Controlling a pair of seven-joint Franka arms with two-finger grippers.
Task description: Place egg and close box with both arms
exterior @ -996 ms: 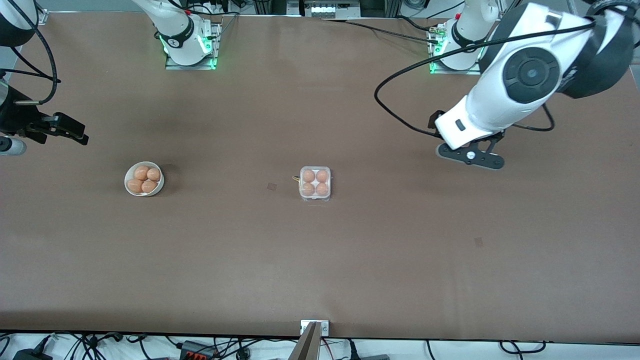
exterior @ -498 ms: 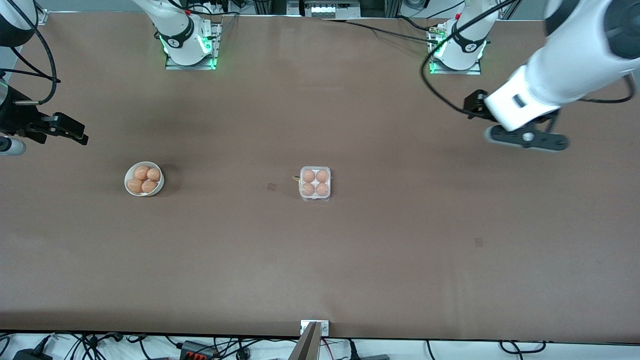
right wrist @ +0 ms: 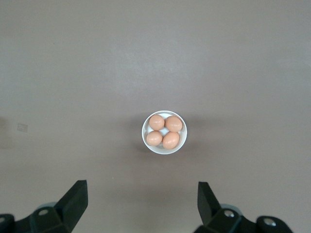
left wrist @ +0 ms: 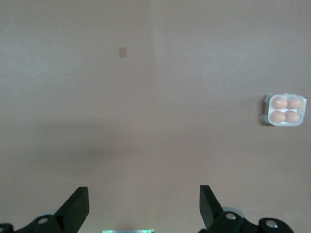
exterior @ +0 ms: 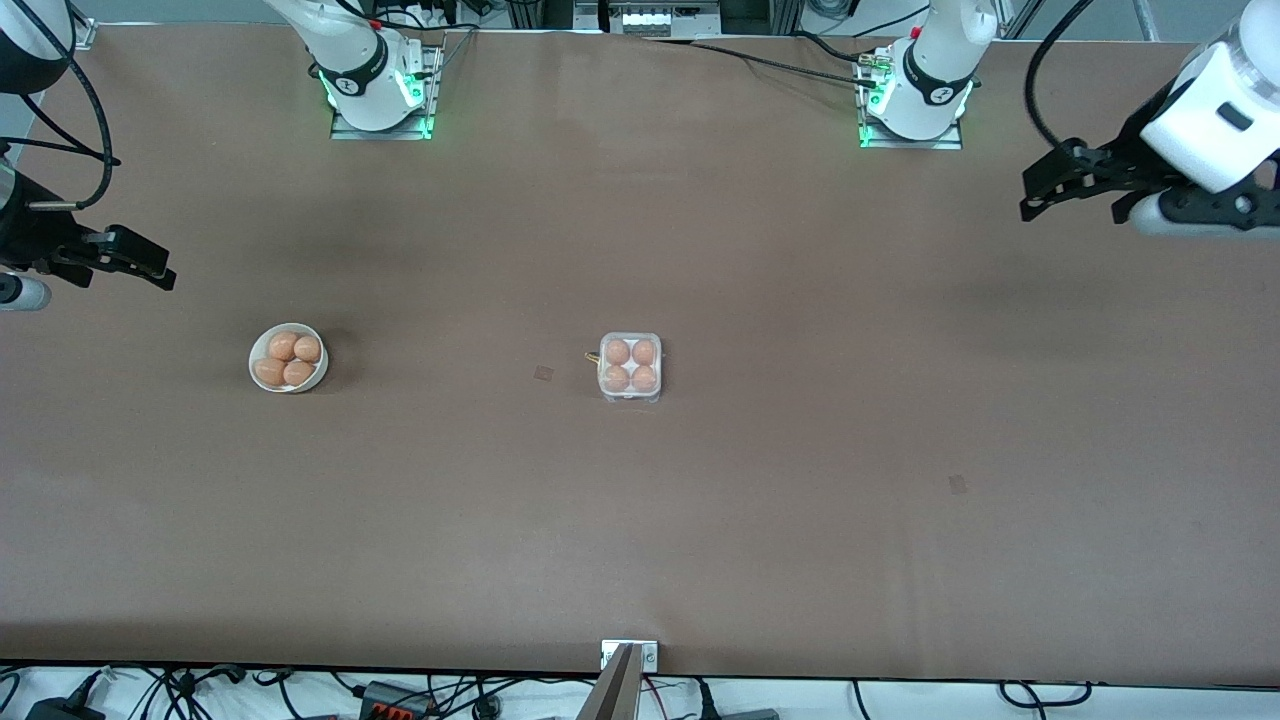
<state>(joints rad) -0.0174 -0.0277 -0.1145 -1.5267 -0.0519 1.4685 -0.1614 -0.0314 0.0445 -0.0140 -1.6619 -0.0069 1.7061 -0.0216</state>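
Observation:
The clear box (exterior: 630, 367) sits mid-table with its lid down, and a tan-orange egg (exterior: 618, 352) fills each cell. It also shows in the left wrist view (left wrist: 285, 109). My left gripper (exterior: 1045, 190) is open and empty, raised over the table at the left arm's end, well away from the box; its own view shows it (left wrist: 144, 194) over bare table. My right gripper (exterior: 160, 268) is open and empty, waiting over the right arm's end of the table. In its own view it (right wrist: 142, 189) hangs high above the bowl.
A round white bowl (exterior: 254, 365) with several more eggs (right wrist: 164, 130) stands toward the right arm's end, level with the box. Both arm bases stand along the table edge farthest from the front camera. Small marks dot the brown tabletop.
My left arm has swung away from the box toward the left arm's end of the table. The right arm, box and bowl have not moved.

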